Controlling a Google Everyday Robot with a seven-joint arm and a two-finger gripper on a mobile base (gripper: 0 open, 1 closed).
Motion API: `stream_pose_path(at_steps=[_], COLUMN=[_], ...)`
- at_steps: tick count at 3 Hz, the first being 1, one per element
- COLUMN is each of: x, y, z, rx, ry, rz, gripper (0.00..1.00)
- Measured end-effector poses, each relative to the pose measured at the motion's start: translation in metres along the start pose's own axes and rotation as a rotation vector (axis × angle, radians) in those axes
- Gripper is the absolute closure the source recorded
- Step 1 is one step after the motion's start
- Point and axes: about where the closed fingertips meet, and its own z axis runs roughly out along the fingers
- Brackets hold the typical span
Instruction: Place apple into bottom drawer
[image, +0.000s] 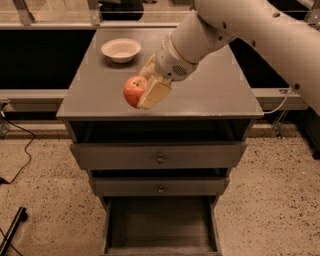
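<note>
The red-orange apple (133, 90) is held in my gripper (145, 89), lifted above the front part of the grey cabinet top (210, 95). The cream fingers (156, 92) are shut on the apple's right side. The white arm reaches in from the upper right. The bottom drawer (161, 224) is pulled open below, showing a dark wood-grain floor with nothing in it.
A white bowl (121, 49) stands at the back left of the cabinet top. Two shallower knobbed drawers (160, 157) sit slightly pulled out above the bottom one. A black cable and a dark bar lie on the speckled floor at left.
</note>
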Motion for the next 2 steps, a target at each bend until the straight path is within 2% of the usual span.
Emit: stream_pose_path(at_steps=[1, 2], x=[0.051, 0.110], y=[0.041, 0.072], z=[-0.029, -0.048], rx=[0.024, 0.034], ry=[0.202, 0.359], rz=[0.011, 0.005], gripper=[1.00, 1.00])
